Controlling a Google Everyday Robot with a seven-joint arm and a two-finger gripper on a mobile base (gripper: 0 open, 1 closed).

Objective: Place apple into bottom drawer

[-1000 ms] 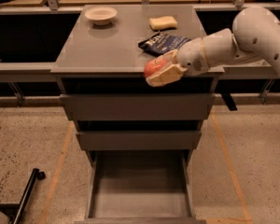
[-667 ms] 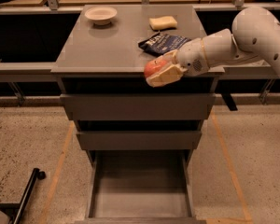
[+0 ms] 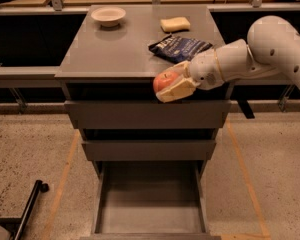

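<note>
While clasped in the gripper (image 3: 170, 84) beside the cabinet (image 3: 115, 49), red, seemingly round apple (image 3: 162, 79).

Dim light; gripper (image 3: 168, 83) at countertop (image 3: 115, 59) edge

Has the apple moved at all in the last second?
Yes, slightly. The apple, held in the jaws of the gripper, has dipped a little lower past the front edge of the cabinet top, toward the top drawer.

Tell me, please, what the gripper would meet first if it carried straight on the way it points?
Likely nothing: the gripper, shut on the apple, points left along the cabinet front, and that path looks free, though depth is unclear.
</note>
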